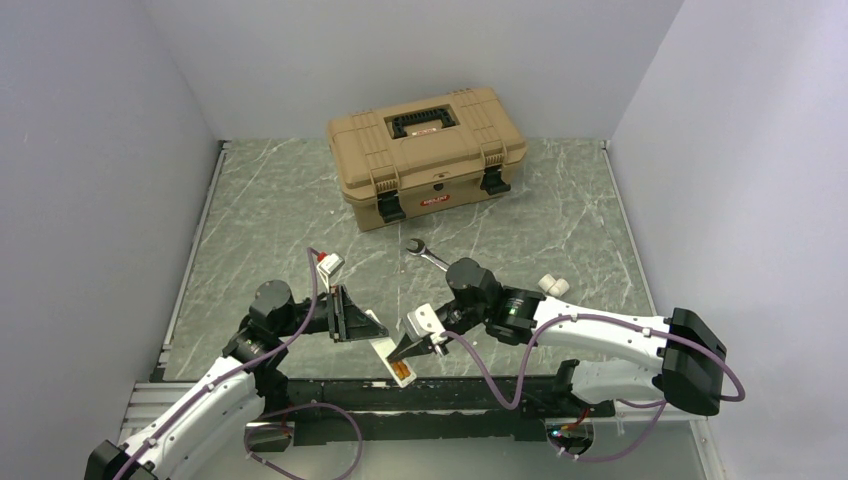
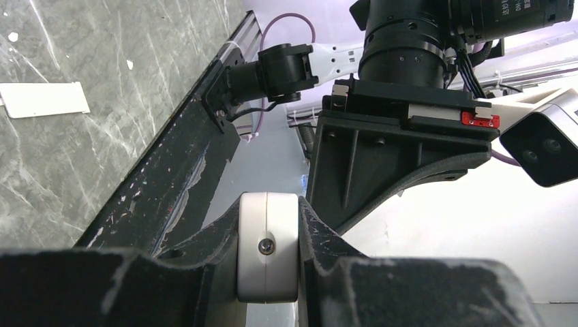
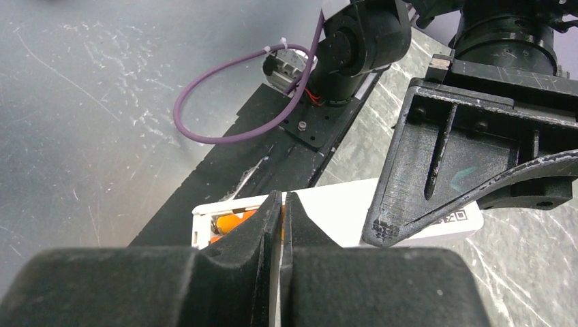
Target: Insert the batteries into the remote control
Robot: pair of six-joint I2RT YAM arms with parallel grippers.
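Note:
The remote control (image 1: 385, 352) is a slim white bar held off the table near its front edge. My left gripper (image 1: 358, 322) is shut on one end of it; the left wrist view shows that end (image 2: 267, 252), with a small screw, clamped between the black fingers. The other end has an open recess (image 3: 228, 223) with rounded orange shapes inside that look like batteries. My right gripper (image 3: 281, 204) sits right over that recess, its jaws pressed almost together with nothing between them. In the top view it is seen at the remote's near end (image 1: 410, 348).
A tan toolbox (image 1: 427, 155) stands at the back with its lid closed. A steel wrench (image 1: 428, 255) lies in front of it. A flat white plate (image 2: 44, 99) lies on the grey table. A black rail (image 1: 450, 395) runs along the near edge.

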